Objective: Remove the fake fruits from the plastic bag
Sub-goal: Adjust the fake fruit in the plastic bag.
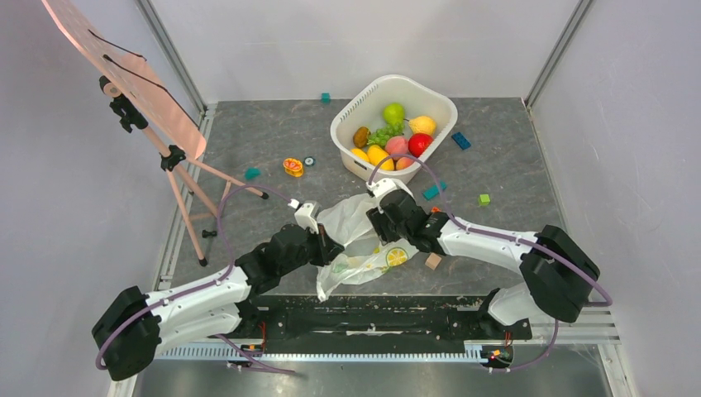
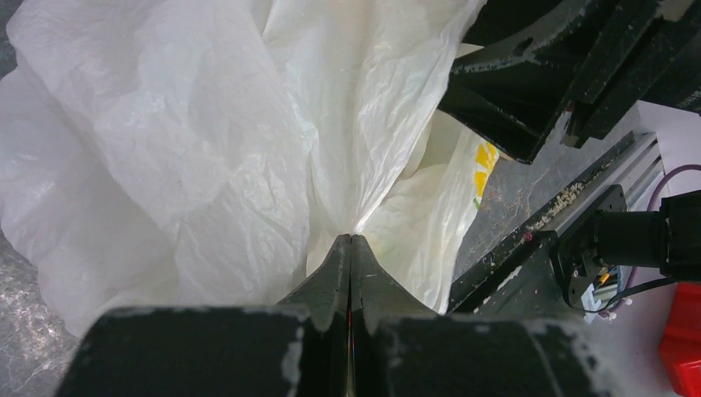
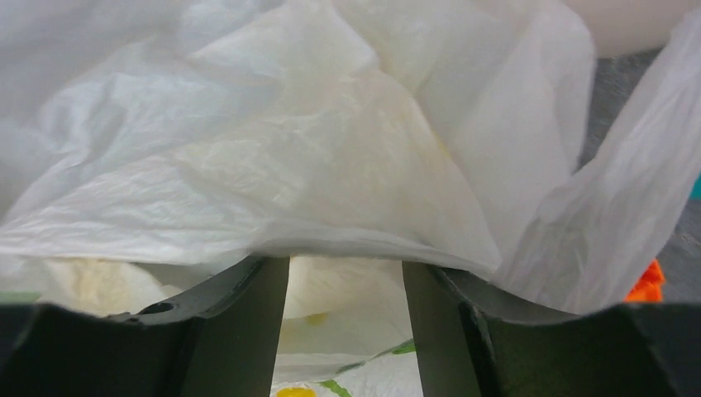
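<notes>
The plastic bag (image 1: 361,248) lies crumpled between my two grippers near the front of the table. My left gripper (image 1: 329,246) is shut on a fold of its film; in the left wrist view the fingertips (image 2: 351,241) meet with the bag (image 2: 207,141) pinched between them. My right gripper (image 1: 379,226) is open. In the right wrist view its fingers (image 3: 256,314) reach under a fold of the bag (image 3: 331,165), tips hidden. I see no fruit inside the bag. Fake fruits lie in the white tub (image 1: 357,106): red apple (image 1: 420,143), pink peach (image 1: 397,145), green fruit (image 1: 393,112).
A pink easel (image 1: 157,124) stands at the left. Small blocks are scattered on the table: teal (image 1: 252,174), blue (image 1: 461,141), green (image 1: 484,199), wooden (image 1: 433,261). An orange toy (image 1: 293,167) lies left of the tub. Walls enclose the table on three sides.
</notes>
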`<state>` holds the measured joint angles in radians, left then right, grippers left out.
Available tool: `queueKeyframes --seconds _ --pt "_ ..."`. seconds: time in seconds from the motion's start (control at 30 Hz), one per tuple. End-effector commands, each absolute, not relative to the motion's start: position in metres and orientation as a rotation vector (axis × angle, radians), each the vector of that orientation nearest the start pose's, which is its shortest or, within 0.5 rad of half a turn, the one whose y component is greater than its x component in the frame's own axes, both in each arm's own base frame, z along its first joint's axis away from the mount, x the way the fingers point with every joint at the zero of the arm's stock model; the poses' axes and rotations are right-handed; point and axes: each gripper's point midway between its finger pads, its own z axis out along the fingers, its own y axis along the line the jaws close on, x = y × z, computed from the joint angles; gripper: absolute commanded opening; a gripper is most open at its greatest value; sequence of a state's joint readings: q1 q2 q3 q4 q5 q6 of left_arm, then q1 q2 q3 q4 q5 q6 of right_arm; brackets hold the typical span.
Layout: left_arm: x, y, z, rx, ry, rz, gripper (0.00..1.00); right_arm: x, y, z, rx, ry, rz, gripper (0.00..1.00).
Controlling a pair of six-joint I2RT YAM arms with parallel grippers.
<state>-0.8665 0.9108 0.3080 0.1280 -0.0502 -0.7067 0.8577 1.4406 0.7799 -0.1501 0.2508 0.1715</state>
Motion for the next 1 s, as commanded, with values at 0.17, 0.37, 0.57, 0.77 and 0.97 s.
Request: queueKeyframes --seconds 0.17,0.37,0.57,0.77,0.97 --pt "0.19 -0.255 0.111 0.112 2.13 -0.952 0.02 0.27 0.295 0.085 -0.882 2.058 0.41 0.51" --pt "0.193 -0.258 0.113 0.117 2.132 -0.945 0.02 0.294 0.304 0.087 -0.905 2.039 0.33 0.52" --pt "0.195 -0.259 0.112 0.122 2.138 -0.937 0.02 0.32 0.294 0.083 -0.889 2.04 0.233 0.62" --pt "0.196 -0.259 0.108 0.126 2.148 -0.922 0.02 0.338 0.282 0.071 -0.914 2.051 0.161 0.66" --pt "0.196 -0.26 0.106 0.133 2.158 -0.917 0.02 0.345 0.283 0.05 -0.973 2.069 0.238 0.67"
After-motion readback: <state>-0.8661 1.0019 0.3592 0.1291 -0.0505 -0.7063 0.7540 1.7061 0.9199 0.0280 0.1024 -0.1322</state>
